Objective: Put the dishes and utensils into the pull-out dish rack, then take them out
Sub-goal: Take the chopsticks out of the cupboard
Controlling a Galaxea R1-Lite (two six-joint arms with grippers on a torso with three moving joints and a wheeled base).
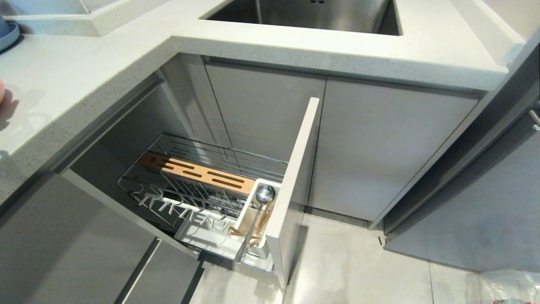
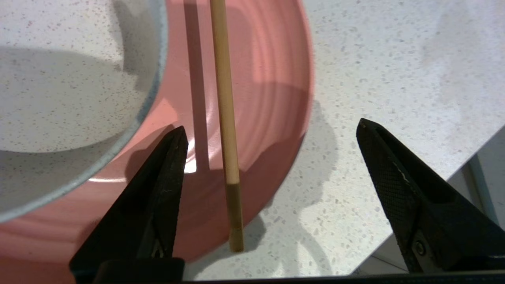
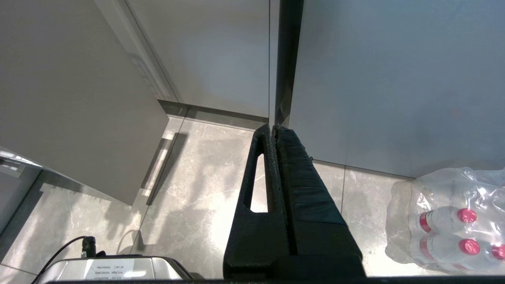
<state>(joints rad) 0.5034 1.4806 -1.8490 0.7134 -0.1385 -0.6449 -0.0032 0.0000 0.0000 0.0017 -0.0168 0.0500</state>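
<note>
The pull-out dish rack stands drawn out from under the counter behind its pale cabinet front. In its white utensil cup a metal spoon stands bowl up beside a wooden chopstick. Another chopstick lies across a pink bowl on the speckled counter, its end sticking out over the counter. My left gripper hangs open over it, fingers on either side and apart from it. My right gripper is shut on nothing, parked above the floor. The dishes are in view.
A pale speckled dish with a grey-blue rim sits against the pink bowl. The counter edge is close to my left gripper. A steel sink and a blue plate are on the counter. Wrapped water bottles stand on the floor.
</note>
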